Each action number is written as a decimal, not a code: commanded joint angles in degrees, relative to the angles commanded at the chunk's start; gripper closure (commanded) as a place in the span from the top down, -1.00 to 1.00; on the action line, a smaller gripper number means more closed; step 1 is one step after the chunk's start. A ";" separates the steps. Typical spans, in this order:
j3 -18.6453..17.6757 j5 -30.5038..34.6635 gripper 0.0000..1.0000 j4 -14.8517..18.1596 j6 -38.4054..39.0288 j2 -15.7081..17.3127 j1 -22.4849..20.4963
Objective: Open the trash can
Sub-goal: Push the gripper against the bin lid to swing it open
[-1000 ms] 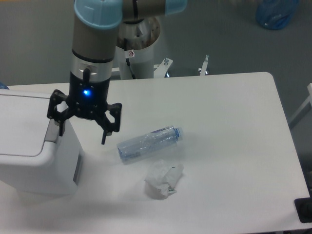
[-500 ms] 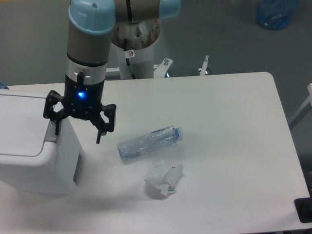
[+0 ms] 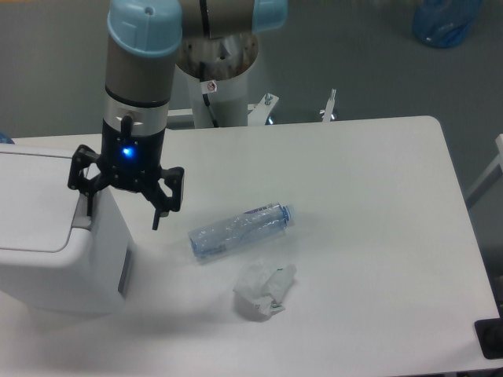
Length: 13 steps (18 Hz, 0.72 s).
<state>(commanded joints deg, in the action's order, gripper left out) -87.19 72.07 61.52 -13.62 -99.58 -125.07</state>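
Camera view shows you the gripper point(image 3: 122, 214) spread wide over the right edge of the trash can point(image 3: 55, 236), at the table's point(image 3: 377, 196) left side, lid shut.

A white table point(image 3: 369, 196) with rounded corners carries three things. At its left edge stands the trash can point(image 3: 55, 236), a white boxy bin with its flat lid down. Near the middle a clear plastic bottle point(image 3: 240, 230) with a blue label lies on its side, cap toward the right. Just in front of it sits a crumpled white wad of paper point(image 3: 263, 289).
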 joint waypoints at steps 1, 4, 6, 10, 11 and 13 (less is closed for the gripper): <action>-0.09 0.00 1.00 -0.09 0.00 0.00 0.00; -0.35 0.00 1.00 -0.09 -0.09 -0.09 0.00; -0.53 0.00 1.00 -0.18 -0.09 -0.09 0.00; -0.70 0.00 1.00 -0.70 -0.09 -0.09 0.09; -0.70 0.00 1.00 -0.88 0.00 -0.09 0.00; -0.53 0.00 1.00 -0.88 -0.09 0.00 0.00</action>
<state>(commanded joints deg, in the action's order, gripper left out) -87.72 72.07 60.64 -13.71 -99.58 -125.07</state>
